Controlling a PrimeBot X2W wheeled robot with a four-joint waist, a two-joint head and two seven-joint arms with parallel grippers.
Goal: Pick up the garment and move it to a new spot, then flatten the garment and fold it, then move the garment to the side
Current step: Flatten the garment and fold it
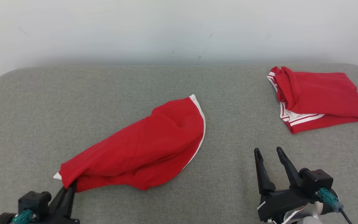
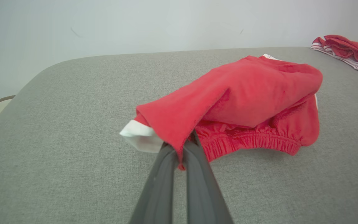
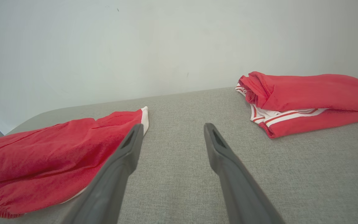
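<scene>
One folded red pile (image 1: 317, 96) sits apart — left gripper (image 1: 69, 187) clamps the garment (image 1: 148, 146); right gripper (image 1: 268, 151) splayed.

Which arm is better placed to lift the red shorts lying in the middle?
Left. The left fingers are shut on a corner of the red shorts, while the right fingers stand open, apart from them.
</scene>
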